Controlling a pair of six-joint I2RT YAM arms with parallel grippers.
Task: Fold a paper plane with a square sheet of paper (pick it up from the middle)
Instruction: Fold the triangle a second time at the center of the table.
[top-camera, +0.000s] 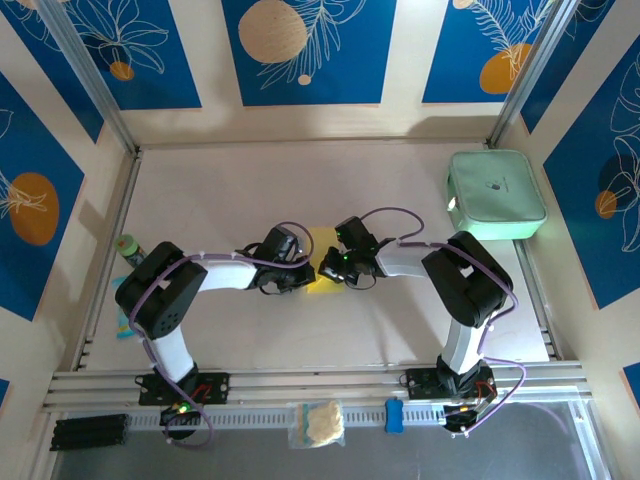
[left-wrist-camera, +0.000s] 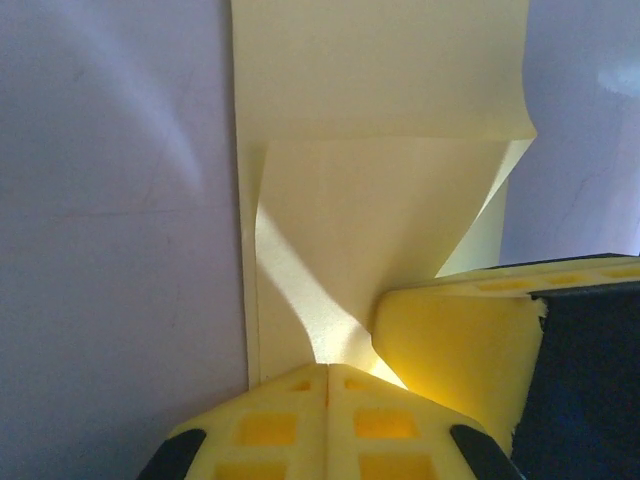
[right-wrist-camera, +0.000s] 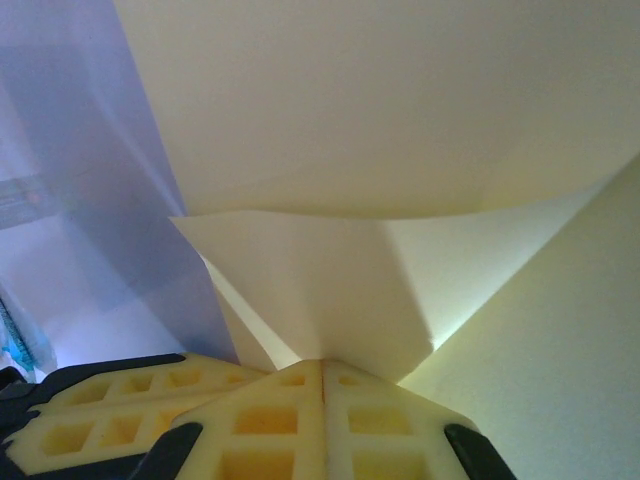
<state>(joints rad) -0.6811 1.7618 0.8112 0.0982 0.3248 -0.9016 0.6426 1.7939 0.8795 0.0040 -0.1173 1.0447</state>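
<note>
"What sits on that pale, matte table (top-camera: 230, 190)?"

"Your square sheet of paper (top-camera: 322, 243), thin, yellow and creased, at the middle. Your left gripper (left-wrist-camera: 328, 370) and right gripper (right-wrist-camera: 322, 364), ribbed yellow jaws pressed together, each pinch a fold."

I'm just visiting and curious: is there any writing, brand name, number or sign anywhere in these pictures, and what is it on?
No text here can be read.
On the mint-green case: a small dark mark on the lid, too small to read.
On the yellow sheet of paper: nothing, it is blank.
On the blue wall panels: leaf and circle drawings, no words.
</note>
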